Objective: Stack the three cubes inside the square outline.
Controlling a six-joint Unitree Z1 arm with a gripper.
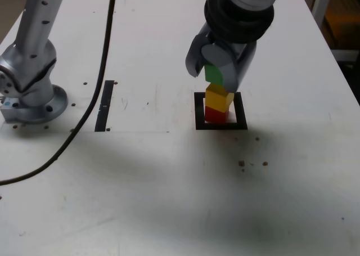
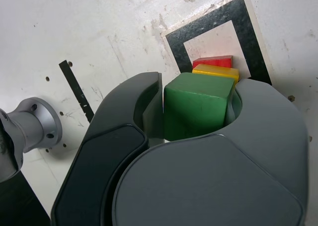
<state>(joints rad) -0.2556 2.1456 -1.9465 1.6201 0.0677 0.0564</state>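
Note:
Inside the square outline [image 1: 220,111] of black tape, the red cube [image 1: 216,115] rests on the table with the yellow cube [image 1: 219,97] on top of it. The green cube [image 1: 215,74] is just above the yellow one, with my gripper [image 1: 216,70] shut on it from above. In the wrist view the green cube [image 2: 198,105] fills the gap between the two grey fingers [image 2: 134,112]. Past it show the edges of the yellow cube [image 2: 216,72], the red cube [image 2: 212,62] and the square outline [image 2: 223,27]. The gripper hides part of the green cube in the exterior view.
A straight black tape strip [image 1: 104,105] lies at the exterior view's left of the square. The arm's grey base [image 1: 28,93] stands at the far left, and a black cable [image 1: 84,115] curves across the white table [image 1: 169,200].

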